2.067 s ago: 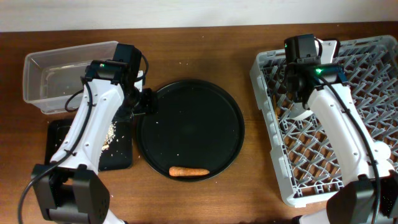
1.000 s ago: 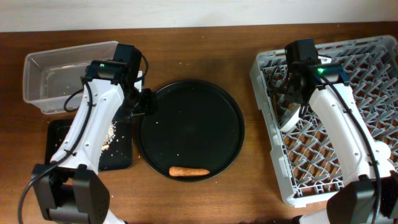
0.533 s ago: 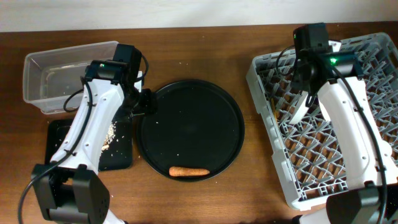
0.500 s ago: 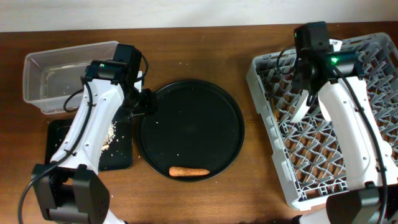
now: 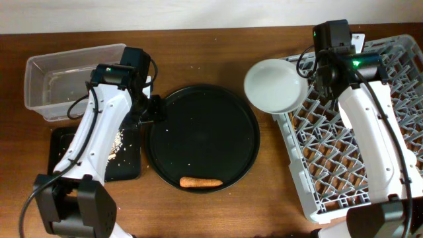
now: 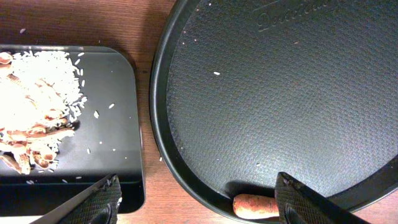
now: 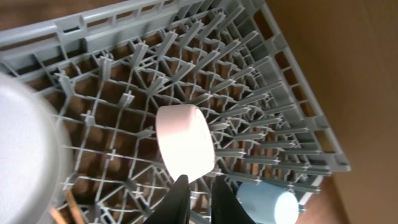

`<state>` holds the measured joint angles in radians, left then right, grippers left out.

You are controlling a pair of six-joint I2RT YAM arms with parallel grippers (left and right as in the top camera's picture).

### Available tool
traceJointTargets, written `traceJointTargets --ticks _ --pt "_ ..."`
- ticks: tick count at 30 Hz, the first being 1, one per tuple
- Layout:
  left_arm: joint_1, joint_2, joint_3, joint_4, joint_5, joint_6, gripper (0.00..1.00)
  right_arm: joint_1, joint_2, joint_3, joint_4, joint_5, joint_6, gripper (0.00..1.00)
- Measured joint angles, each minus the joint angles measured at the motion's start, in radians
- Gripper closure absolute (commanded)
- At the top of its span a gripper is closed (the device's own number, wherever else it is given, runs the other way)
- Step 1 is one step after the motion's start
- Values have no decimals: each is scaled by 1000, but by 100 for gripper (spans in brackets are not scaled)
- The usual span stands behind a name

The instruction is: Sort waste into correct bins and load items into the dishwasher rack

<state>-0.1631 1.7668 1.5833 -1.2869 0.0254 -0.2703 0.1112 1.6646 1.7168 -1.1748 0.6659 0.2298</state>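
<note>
The pale round plate [image 5: 276,86] lies face up over the back-left corner of the grey dishwasher rack [image 5: 370,165], partly overhanging the table. In the right wrist view it is a blur at the left edge [image 7: 25,149]. My right gripper [image 7: 196,196] is shut and empty above the rack, near the white-pink bowl [image 7: 185,140] and the light-blue cup [image 7: 267,204]. My left gripper [image 6: 199,202] is open and empty over the round tray's rim. The orange carrot [image 5: 201,182] lies on that tray, also in the left wrist view [image 6: 255,205]. The wrapper and the white scrap are not seen.
The large round black tray [image 5: 201,137] sits mid-table. The flat black tray [image 5: 129,165] holds rice and beige scraps [image 6: 31,121]. The clear tub [image 5: 69,76] stands at the back left. A thin wooden stick end [image 7: 67,210] shows in the rack.
The plate stood on edge in the rack and now lies flat over its corner. The rack has shifted and turned. My right arm has moved toward the back. The left arm is still.
</note>
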Motion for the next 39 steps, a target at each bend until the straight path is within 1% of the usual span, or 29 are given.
traceJointTargets --ticks 4,5,7,8,9,11,12,13,14,17,19,20,23,28,33,36,39 --pt "0 0 0 0 0 0 21 0 0 0 -1 19 -27 86" --pt "0 0 0 0 0 0 21 0 0 0 -1 18 -28 82" --pt "0 0 0 0 0 0 21 0 0 0 -1 0 -31 80" --pt "0 0 0 0 0 0 21 0 0 0 -1 -18 -32 77" --pt "0 0 0 0 0 0 21 0 0 1 0 -45 -32 70" --pt "0 0 0 0 0 0 21 0 0 2 2 -115 -33 65" --pt "0 0 0 0 0 0 21 0 0 2 4 -143 -34 65" --pt "0 0 0 0 0 0 21 0 0 2 10 -216 -36 65" --pt "0 0 0 0 0 0 21 0 0 2 11 -261 -36 66" --pt "0 0 0 0 0 0 21 1 1 2 12 -416 -40 96" --pt "0 0 0 0 0 0 20 1 10 3 23 -520 -61 96" --pt "0 0 0 0 0 0 17 1 23 4 31 -579 -93 96" --pt "0 0 0 0 0 0 17 1 115 6 89 -777 -243 96" --pt "0 0 0 0 0 0 17 1 256 6 185 -873 -323 96" --pt "0 0 0 0 0 0 17 1 363 6 232 -892 -360 96" --pt "0 0 0 -5 0 0 17 12 394 6 296 -769 -360 96" --pt "0 0 0 -7 0 0 16 3 394 6 330 -664 -318 96"
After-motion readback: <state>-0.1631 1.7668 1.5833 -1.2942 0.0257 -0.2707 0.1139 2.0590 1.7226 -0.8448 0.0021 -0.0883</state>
